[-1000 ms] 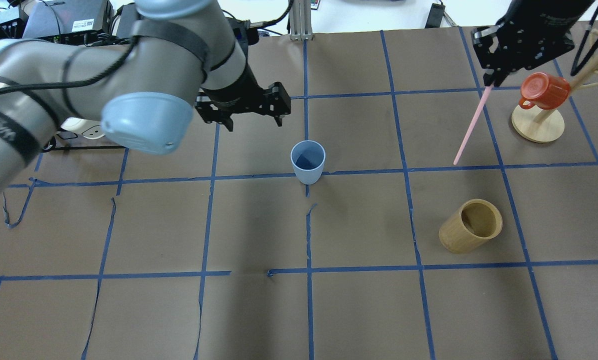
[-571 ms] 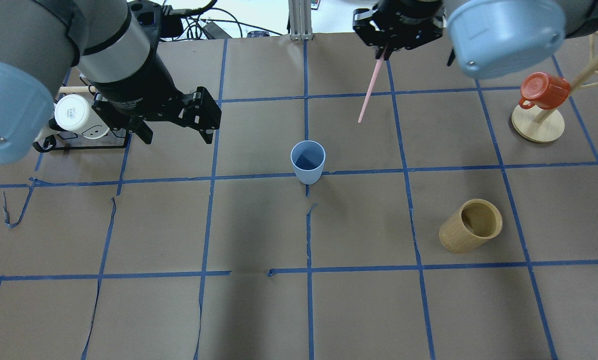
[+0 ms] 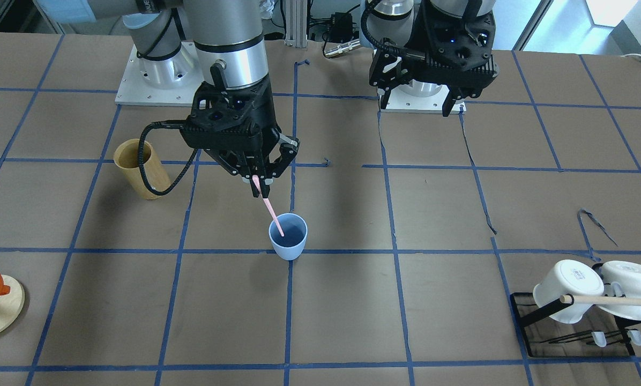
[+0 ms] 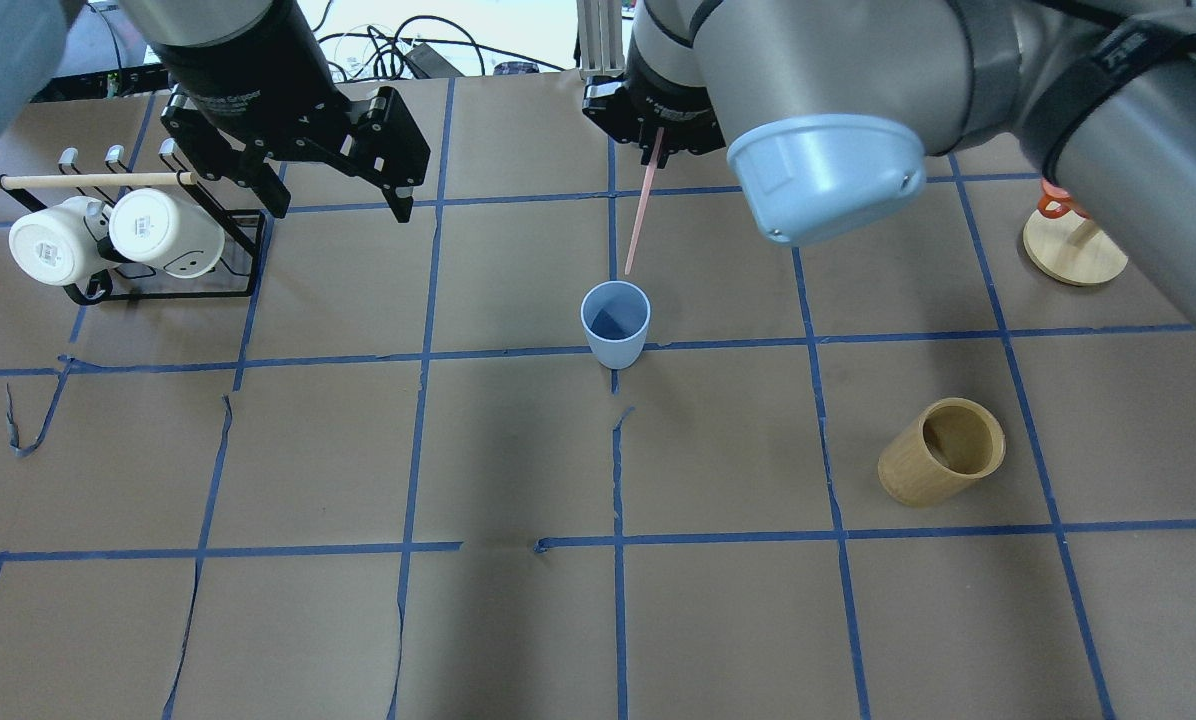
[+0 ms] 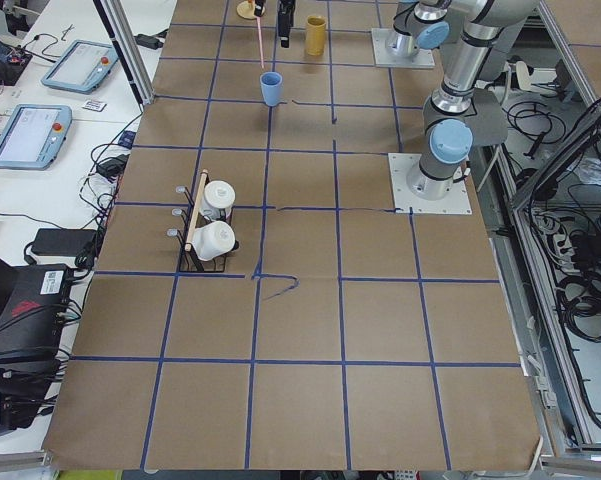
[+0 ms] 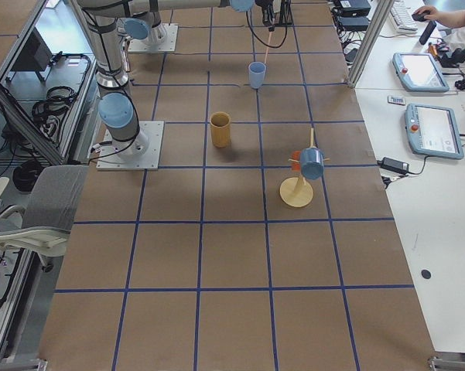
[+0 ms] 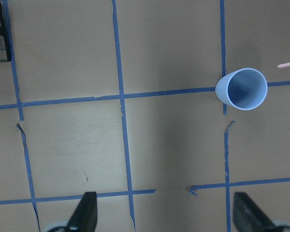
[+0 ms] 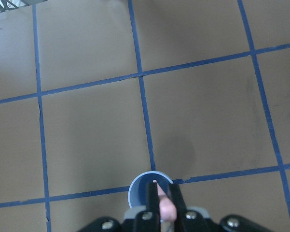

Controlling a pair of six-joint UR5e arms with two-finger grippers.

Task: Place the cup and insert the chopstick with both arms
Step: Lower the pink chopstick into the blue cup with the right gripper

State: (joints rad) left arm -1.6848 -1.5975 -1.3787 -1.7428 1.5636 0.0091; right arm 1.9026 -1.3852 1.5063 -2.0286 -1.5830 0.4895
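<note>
Pinching the chopstick (image 4: 639, 215) in the closed right gripper (image 3: 258, 185), dangling its tip over the mid-table cup (image 4: 615, 335) (insertion, seemingly); calling next for straight lowering. Idling the left gripper (image 4: 343, 205), open, empty, at the cup's ten o'clock.

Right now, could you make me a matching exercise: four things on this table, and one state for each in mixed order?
1 light-blue plastic cup
2 thin pale-pink chopstick
3 tan bamboo cylinder
4 left gripper

A open, empty
B clamped in the right gripper
C upright at a blue tape crossing
D upright on the robot's right side

Pairs: 1-C, 2-B, 3-D, 4-A
</note>
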